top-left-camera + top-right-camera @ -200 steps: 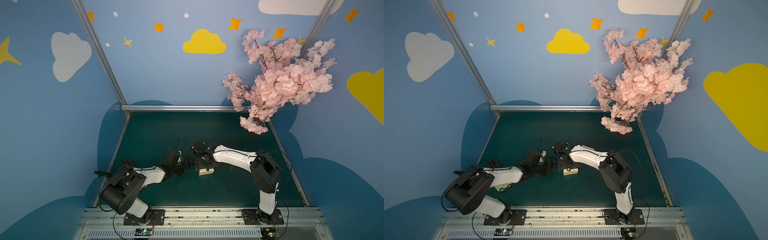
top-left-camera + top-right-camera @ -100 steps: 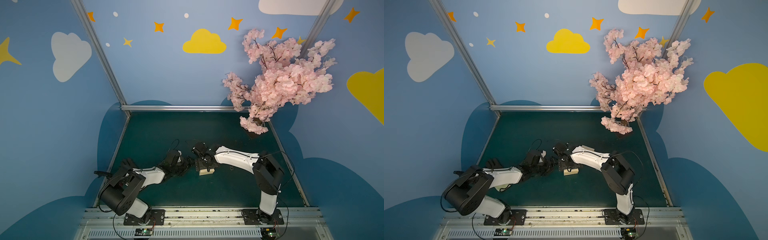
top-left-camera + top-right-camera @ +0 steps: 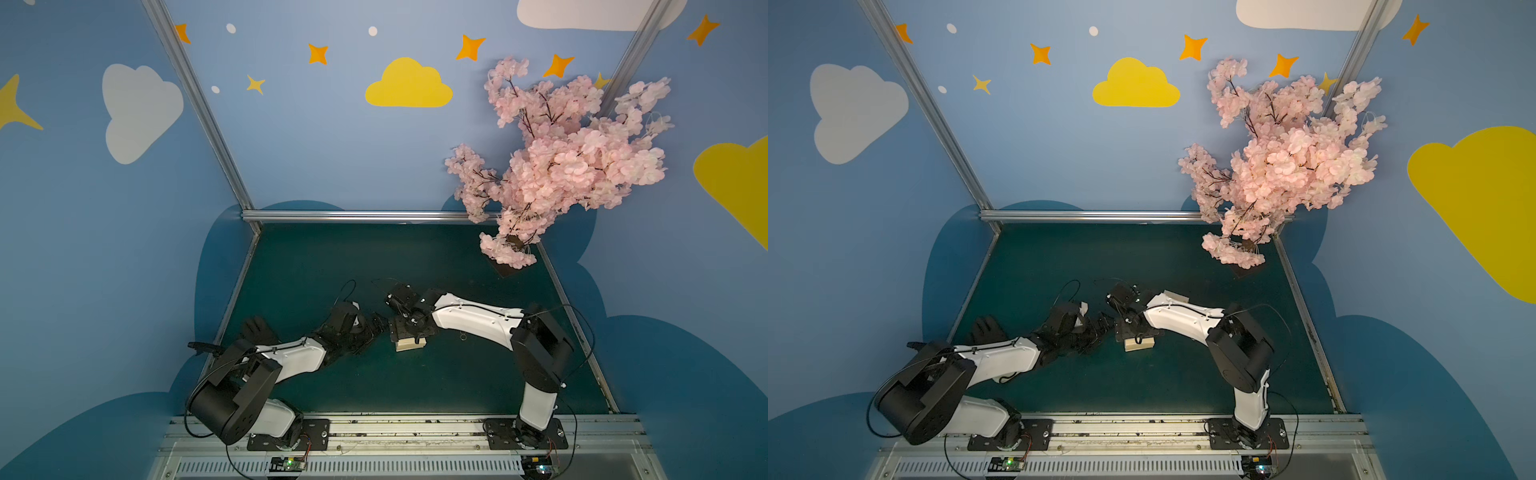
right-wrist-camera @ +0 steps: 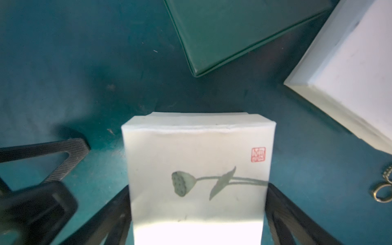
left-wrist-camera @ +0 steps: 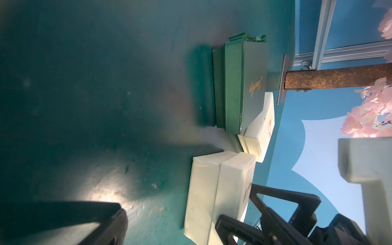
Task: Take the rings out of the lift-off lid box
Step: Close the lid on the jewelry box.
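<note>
The right hand [image 4: 197, 212] clasps the lidded white square cardboard box with a lotus print [image 4: 197, 169], probably pressing the lid back on; beside the box, the left hand [image 5: 169, 222] hangs released.

You see a white box [image 4: 197, 174] printed with a grey-green lotus pod and red seal between black fingers [image 4: 297, 220]; beyond the fingertips, a dark green box [image 4: 233, 31].

Both arms meet over a cream box [image 3: 1139, 344] mid-table
</note>
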Robot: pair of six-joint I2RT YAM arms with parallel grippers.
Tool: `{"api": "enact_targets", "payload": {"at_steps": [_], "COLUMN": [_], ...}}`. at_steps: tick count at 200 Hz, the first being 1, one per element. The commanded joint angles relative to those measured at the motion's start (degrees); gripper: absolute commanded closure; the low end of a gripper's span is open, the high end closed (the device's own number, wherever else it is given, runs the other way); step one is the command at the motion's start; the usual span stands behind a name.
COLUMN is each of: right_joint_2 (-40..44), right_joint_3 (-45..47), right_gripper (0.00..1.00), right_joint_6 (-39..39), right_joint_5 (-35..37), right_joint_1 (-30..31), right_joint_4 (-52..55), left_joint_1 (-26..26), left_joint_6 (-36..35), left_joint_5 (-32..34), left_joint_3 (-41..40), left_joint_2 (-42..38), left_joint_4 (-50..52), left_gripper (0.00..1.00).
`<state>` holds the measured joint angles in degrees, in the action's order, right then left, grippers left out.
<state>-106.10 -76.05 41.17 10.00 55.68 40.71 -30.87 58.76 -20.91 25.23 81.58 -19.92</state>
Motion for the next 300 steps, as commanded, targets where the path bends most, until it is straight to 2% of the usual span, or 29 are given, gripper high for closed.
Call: {"api": "enact_targets", "payload": {"at_steps": [1, 103, 133, 193, 243, 274, 300], "right_joint_2": [2.77, 7.96, 11.03, 18.43, 20.26, 19.15, 18.35], "right_joint_3": [0.85, 5.29, 8.66, 22.65, 27.8, 29.11, 29.45], "right_gripper": [0.05, 0.05, 0.06, 0.08, 0.09, 0.16, 0.16], "right_joint_6": [0.27, 1.9, 1.77, 4.4, 3.9, 4.1, 3.82], "right_joint_5": [0.52, 2.5, -0.51, -14.45, -18.16, -20.29, -20.12], "right_joint_1": [0.48, 0.05, -1.24, -7.96, -10.64, -11.32, -11.57], "right_joint_4": [-1.19, -3.07, -6.76, -23.7, -30.1, -32.62, -32.64], "left_joint_1": [0.64, 1.63, 1.56, -0.4, -2.34, -3.3, -3.93], "left_joint_6": [-1.27, -1.19, -0.46, 0.94, 1.27, 1.27, 1.09], "left_joint_5": [3.36, 3.84, 2.98, 2.46, 3.47, 4.09, 3.88], "left_joint_3": [-3.4, -3.04, -2.87, -0.32, 2.69, 4.32, 5.83], "left_joint_2": [1.77, -0.24, -0.27, 1.71, 3.34, 4.0, 5.68], "left_joint_4": [13.48, 15.53, 14.3, 13.09, 13.37, 13.74, 13.54], "left_gripper": [0.0, 0.0, 0.03, 0.16, 0.19, 0.2, 0.2]}}
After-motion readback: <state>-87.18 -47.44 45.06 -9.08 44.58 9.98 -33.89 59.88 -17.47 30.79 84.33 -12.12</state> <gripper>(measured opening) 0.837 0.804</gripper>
